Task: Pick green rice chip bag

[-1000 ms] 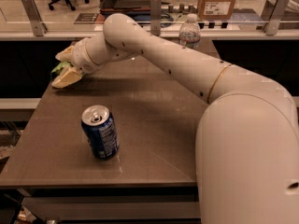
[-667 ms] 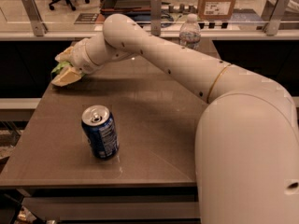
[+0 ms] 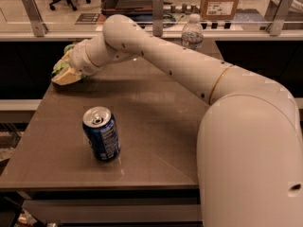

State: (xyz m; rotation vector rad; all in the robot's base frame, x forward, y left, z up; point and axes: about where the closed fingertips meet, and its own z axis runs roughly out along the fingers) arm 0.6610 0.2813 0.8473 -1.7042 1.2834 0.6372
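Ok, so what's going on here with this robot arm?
The robot's arm stretches across the table to its far left corner, where the gripper is down on the green rice chip bag. It has just closed on the bag. The blue soda can stands upright near the front, apart from the arm, and a water bottle stands at the far edge.

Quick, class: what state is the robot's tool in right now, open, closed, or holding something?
Tool: at the far-left corner of the table, at the green rice chip bag; closed on the bag.
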